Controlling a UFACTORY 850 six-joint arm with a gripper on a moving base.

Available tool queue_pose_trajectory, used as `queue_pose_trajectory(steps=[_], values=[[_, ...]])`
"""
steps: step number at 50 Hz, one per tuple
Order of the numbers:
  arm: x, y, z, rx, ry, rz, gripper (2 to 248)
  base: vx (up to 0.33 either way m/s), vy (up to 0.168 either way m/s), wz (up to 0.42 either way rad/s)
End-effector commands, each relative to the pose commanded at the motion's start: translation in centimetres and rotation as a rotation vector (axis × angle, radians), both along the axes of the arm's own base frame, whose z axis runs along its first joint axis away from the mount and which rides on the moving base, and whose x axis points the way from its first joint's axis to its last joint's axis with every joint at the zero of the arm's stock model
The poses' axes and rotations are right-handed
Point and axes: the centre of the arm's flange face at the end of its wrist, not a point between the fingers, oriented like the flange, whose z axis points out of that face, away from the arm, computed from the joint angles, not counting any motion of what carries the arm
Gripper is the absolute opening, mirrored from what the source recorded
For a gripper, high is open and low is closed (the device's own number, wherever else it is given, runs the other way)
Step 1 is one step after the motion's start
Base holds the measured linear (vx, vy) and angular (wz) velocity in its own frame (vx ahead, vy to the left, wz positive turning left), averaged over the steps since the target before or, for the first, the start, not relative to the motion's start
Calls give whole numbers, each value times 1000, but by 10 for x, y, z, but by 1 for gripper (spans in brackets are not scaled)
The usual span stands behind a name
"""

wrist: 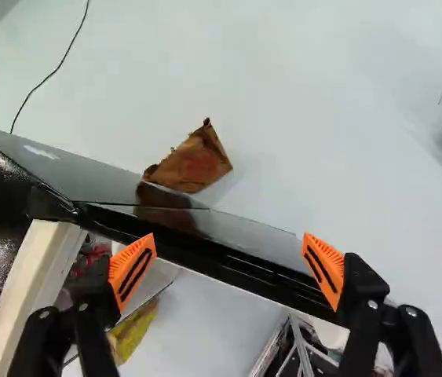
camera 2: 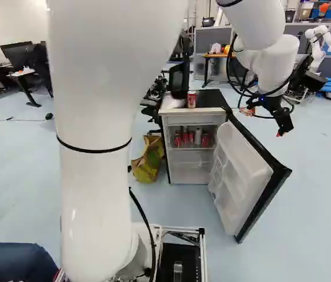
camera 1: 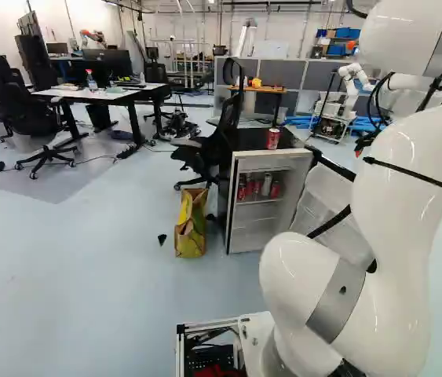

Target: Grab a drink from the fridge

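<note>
My black, orange-padded jaws [wrist: 229, 255] stood wide over the open, white plastic-lined fridge door [camera 2: 241, 171]. The red metal cans [camera 2: 205, 140] stood upright inside the white, boxy fridge [camera 2: 190, 172], lower and to my left; reaching them called for a leftward descent.

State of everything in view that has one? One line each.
Fridge door: swung open
End effector: open, gripping nothing
Red can on the fridge top: upright; whether sealed, can't tell
Cans inside the fridge: standing on a shelf, none lying down that I can see
Yellow bag: standing on the floor
</note>
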Motion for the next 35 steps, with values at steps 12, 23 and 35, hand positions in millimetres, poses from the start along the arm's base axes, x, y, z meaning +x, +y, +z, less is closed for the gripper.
queue_pose_trajectory(steps=[12, 23, 35], values=[[9, -13, -4, 88, 18, -3, 247, 0, 0, 0], [16, -31, -6, 93, 15, -8, 247, 0, 0, 0], [23, -52, -7, 78, 3, -19, 247, 0, 0, 0]])
